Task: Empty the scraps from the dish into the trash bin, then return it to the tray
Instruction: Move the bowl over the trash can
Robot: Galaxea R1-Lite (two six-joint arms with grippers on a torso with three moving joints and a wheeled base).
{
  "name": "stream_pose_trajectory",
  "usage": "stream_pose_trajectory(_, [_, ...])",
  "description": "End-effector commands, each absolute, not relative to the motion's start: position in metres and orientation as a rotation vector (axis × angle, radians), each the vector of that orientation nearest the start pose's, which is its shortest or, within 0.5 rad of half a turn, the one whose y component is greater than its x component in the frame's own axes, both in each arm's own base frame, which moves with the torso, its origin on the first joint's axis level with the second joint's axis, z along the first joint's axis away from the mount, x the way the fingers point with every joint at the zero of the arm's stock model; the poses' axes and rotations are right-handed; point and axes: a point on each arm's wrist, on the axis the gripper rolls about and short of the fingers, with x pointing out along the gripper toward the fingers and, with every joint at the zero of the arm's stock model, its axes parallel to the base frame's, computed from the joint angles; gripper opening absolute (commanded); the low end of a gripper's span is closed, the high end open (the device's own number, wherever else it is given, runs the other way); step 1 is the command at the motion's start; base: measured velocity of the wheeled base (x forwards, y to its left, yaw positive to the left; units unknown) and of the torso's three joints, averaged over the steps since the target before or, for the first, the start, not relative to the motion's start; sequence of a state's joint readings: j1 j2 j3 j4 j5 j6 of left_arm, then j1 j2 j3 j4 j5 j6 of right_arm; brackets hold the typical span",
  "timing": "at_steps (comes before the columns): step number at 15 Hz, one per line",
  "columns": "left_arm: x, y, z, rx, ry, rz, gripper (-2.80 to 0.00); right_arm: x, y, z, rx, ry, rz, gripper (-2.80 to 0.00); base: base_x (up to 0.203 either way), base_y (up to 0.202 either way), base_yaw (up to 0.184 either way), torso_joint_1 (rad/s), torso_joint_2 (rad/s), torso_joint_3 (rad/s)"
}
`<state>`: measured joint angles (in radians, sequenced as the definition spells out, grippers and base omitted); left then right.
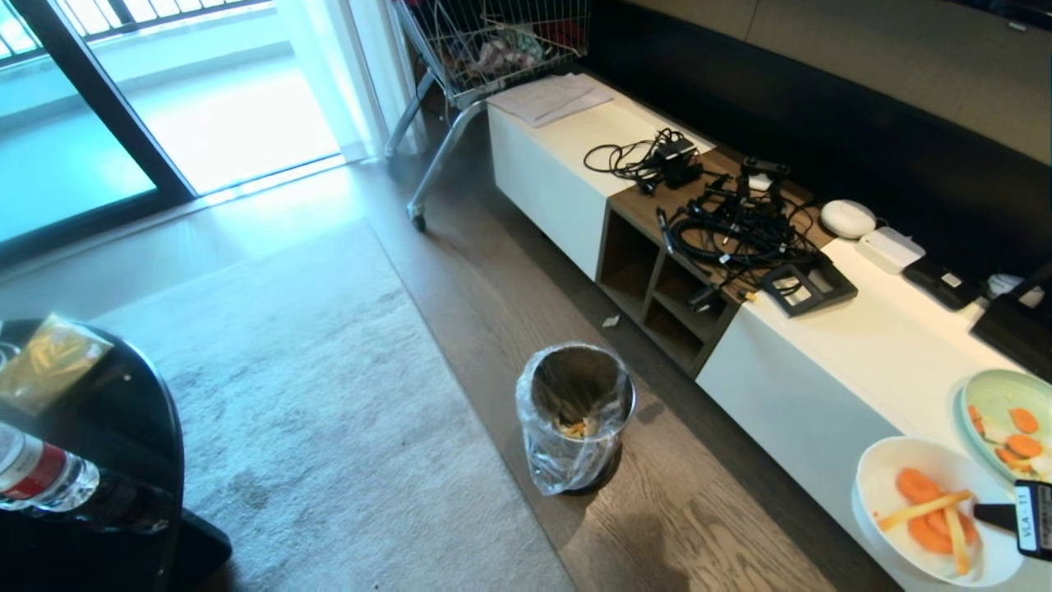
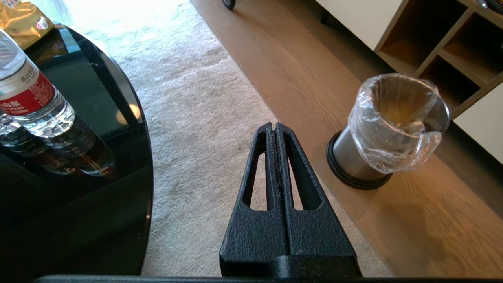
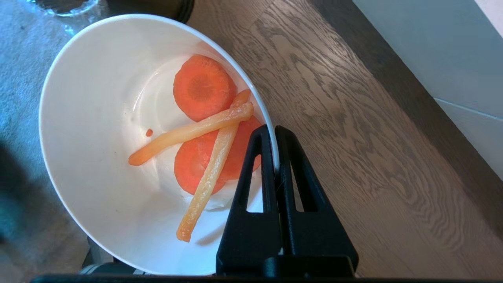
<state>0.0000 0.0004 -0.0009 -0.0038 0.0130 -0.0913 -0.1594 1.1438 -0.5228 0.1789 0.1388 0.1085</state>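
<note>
My right gripper (image 3: 275, 130) is shut on the rim of the dish (image 3: 98, 137), a white bowl held in the air and tilted over the wooden floor. The scraps (image 3: 202, 88) lie inside it: orange slices and pale yellow strips. In the head view the dish (image 1: 883, 485) is at the bottom right with the right gripper (image 1: 982, 514) on its rim. The trash bin (image 1: 575, 419), metal and lined with a clear bag, stands on the floor to the dish's left. My left gripper (image 2: 274, 126) hangs shut and empty over the carpet, with the trash bin (image 2: 393, 129) beside it. The tray is out of view.
A low white cabinet (image 1: 822, 353) runs along the right, carrying cables (image 1: 731, 230) and a pale green plate (image 1: 998, 390) with more food. A round black tabletop (image 1: 123, 427) at the left holds a water bottle (image 1: 41, 477). A shopping cart (image 1: 485, 41) stands at the back.
</note>
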Motion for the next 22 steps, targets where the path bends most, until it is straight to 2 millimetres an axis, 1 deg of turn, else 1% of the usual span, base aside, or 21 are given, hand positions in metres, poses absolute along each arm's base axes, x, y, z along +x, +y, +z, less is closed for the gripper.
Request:
stream_pose_trajectory(1, [-0.023,0.0,0.076,-0.092,-0.005,0.014,-2.8,0.134,-0.017,0.161,0.206,0.766,-0.03,-2.8,0.0,0.0,0.0,0.001,0.01,-0.202])
stream_pose_trajectory(6, [-0.023,0.0,0.076,-0.092,-0.007,0.014,-2.8,0.137,-0.014,0.167,0.185,0.74,0.11,-2.8,0.0,0.0,0.0,0.002,0.0,-0.195])
stream_pose_trajectory(10, [-0.023,0.0,0.076,-0.092,-0.007,0.014,-2.8,0.142,-0.012,0.176,0.174,0.697,0.242,-2.8,0.0,0.0,0.0,0.002,0.0,-0.196])
stream_pose_trajectory(14, [-0.023,0.0,0.076,-0.092,-0.006,0.014,-2.8,0.149,-0.01,0.183,0.163,0.682,0.272,-2.8,0.0,0.0,0.0,0.003,0.0,-0.202])
stream_pose_trajectory(17, [-0.023,0.0,0.076,-0.092,-0.007,0.014,-2.8,0.154,-0.004,0.189,0.138,0.669,0.303,-2.8,0.0,0.0,0.0,0.001,0.0,-0.194])
stream_pose_trajectory(19, [-0.023,0.0,0.076,-0.092,-0.007,0.014,-2.8,0.159,-0.002,0.189,0.128,0.677,0.314,-2.8,0.0,0.0,0.0,0.001,0.0,-0.198])
stream_pose_trajectory(22, [-0.023,0.0,0.076,-0.092,-0.005,0.014,-2.8,0.173,0.005,0.189,0.072,0.683,0.261,-2.8,0.0,0.0,0.0,0.003,0.0,-0.197])
